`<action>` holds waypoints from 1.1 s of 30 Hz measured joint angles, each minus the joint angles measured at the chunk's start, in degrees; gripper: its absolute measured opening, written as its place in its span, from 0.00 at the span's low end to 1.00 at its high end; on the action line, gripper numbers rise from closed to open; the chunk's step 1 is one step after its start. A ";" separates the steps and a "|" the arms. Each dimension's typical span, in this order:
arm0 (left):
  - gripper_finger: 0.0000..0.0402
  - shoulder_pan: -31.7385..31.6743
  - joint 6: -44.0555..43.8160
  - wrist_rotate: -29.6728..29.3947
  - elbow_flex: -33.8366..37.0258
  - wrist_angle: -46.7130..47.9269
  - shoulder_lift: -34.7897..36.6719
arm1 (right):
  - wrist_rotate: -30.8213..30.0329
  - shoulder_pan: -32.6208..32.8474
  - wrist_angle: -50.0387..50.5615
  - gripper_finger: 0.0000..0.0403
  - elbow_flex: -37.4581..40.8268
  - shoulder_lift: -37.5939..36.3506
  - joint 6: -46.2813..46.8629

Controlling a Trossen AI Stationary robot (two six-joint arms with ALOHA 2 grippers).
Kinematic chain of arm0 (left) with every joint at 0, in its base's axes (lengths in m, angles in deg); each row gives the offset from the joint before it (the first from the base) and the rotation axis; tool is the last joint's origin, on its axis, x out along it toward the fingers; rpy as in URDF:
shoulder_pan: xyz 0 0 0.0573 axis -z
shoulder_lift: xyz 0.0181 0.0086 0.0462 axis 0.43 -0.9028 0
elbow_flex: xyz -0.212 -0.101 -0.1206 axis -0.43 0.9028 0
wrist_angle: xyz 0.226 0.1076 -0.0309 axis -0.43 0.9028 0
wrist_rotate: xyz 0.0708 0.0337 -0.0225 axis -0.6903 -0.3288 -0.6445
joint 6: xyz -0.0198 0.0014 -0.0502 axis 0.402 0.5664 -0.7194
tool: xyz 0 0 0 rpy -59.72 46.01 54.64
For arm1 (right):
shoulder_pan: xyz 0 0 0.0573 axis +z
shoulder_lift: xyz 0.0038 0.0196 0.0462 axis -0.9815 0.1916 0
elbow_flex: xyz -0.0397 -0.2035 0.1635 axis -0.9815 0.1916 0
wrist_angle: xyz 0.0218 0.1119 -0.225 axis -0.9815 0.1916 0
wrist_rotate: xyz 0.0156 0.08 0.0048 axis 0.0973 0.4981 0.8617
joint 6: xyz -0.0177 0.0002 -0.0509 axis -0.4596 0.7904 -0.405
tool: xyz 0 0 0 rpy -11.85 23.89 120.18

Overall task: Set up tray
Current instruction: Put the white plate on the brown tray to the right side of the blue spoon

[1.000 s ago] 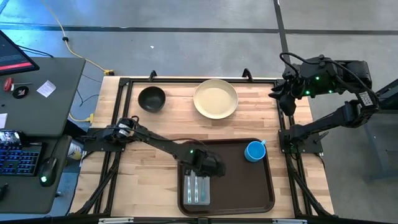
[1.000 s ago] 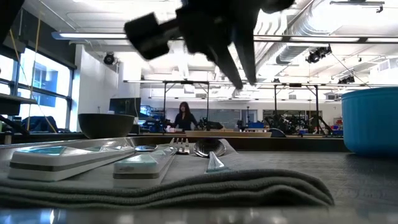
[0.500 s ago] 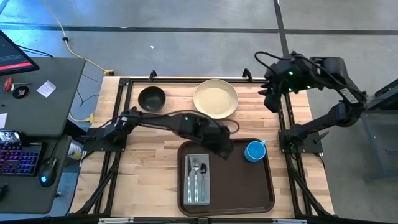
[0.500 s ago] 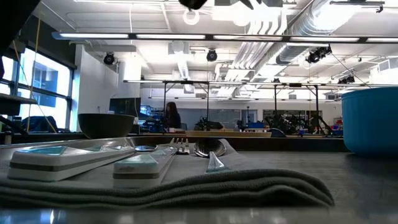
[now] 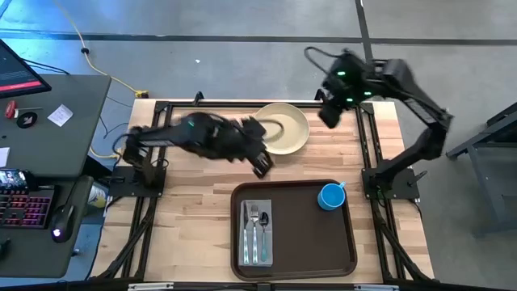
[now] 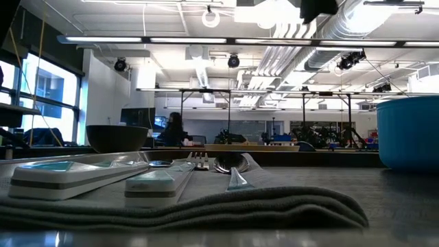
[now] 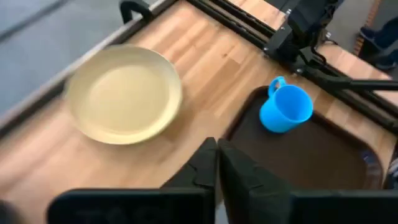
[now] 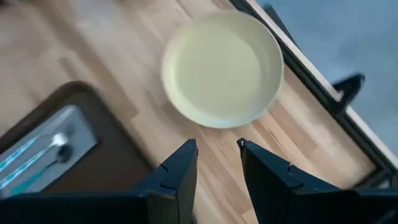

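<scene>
The dark brown tray (image 5: 311, 242) lies at the table's near middle. On its left part a grey napkin (image 5: 256, 234) carries a fork and a spoon (image 5: 258, 226). A blue cup (image 5: 330, 196) stands in the tray's far right corner. A pale yellow plate (image 5: 284, 129) rests on the wood beyond the tray. My left gripper (image 5: 261, 165) hangs shut above the bare wood between plate and tray, holding nothing; its fingertips (image 7: 217, 147) meet. My right gripper (image 5: 329, 114) hovers open beside the plate's right rim, and the plate (image 8: 221, 65) shows past its fingers.
A black bowl (image 6: 116, 137) stands at the far left, mostly hidden under my left arm in the high view. A black frame (image 5: 161, 109) runs round the table. A desk with a keyboard (image 5: 24, 206) stands beyond the left edge. Bare tray floor lies between napkin and cup.
My left gripper has risen from the napkin on the tray and swung toward the far edge, to the near side of the plate, rolling as it went. The napkin and cutlery stay on the tray. My right gripper has moved from the far right corner leftward toward the plate.
</scene>
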 joint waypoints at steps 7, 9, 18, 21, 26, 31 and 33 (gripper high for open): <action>0.05 -2.77 10.06 -0.56 5.31 3.80 9.61 | 3.41 0.62 -4.80 0.29 0.00 9.26 5.80; 0.09 -3.68 12.10 -0.62 10.18 3.26 13.61 | 3.73 1.28 -5.35 0.29 0.00 11.46 8.02; 0.24 -6.84 14.89 7.68 43.58 -22.72 37.19 | -2.43 2.45 -6.88 0.33 0.00 17.76 15.71; 0.21 -6.68 13.31 9.57 53.04 -30.85 43.80 | 4.15 3.12 -11.25 0.37 0.00 19.69 14.28; 0.15 -6.68 10.62 12.28 62.08 -39.27 50.74 | 2.21 8.19 -16.74 0.41 0.00 23.09 8.47; 0.09 -6.68 8.65 12.45 63.52 -40.30 53.04 | 0.13 13.02 -17.61 0.43 0.00 28.53 4.76; 0.08 -6.68 8.45 12.47 63.58 -39.84 53.24 | 0.86 14.11 -17.29 0.43 0.00 31.35 3.34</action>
